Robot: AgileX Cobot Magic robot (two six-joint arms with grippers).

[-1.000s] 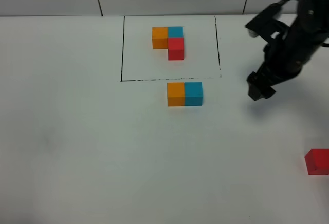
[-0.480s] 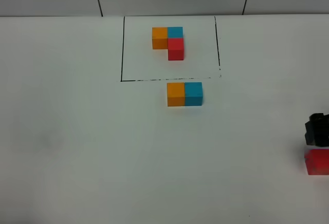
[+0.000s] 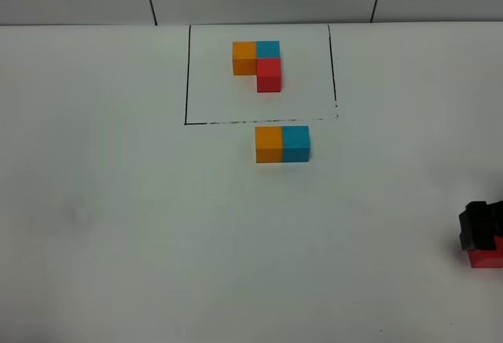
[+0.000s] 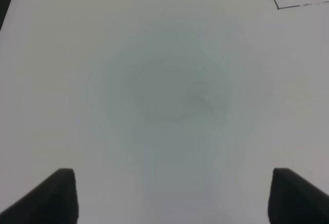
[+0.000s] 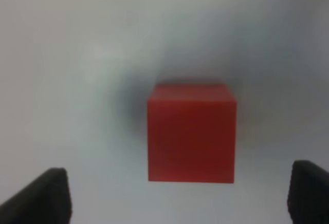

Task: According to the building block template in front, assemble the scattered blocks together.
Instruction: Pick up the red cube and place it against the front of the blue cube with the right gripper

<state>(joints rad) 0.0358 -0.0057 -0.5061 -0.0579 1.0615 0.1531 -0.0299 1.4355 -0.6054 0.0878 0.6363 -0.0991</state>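
White table (image 3: 118,201). The template (image 3: 259,64): orange, cyan and red cubes inside a thin black frame (image 3: 187,75). Loose orange block (image 3: 269,144), cyan block (image 3: 296,143); red block (image 3: 487,258) at four o'clock. Black right gripper (image 5: 180,197).

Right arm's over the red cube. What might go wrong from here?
The red cube sits below the open right jaws, nearer one; closing could twist it. It lies at the overhead view's edge, half hidden, so the grip is hard to check there. Setting it beside the cyan cube may nudge the orange cube.
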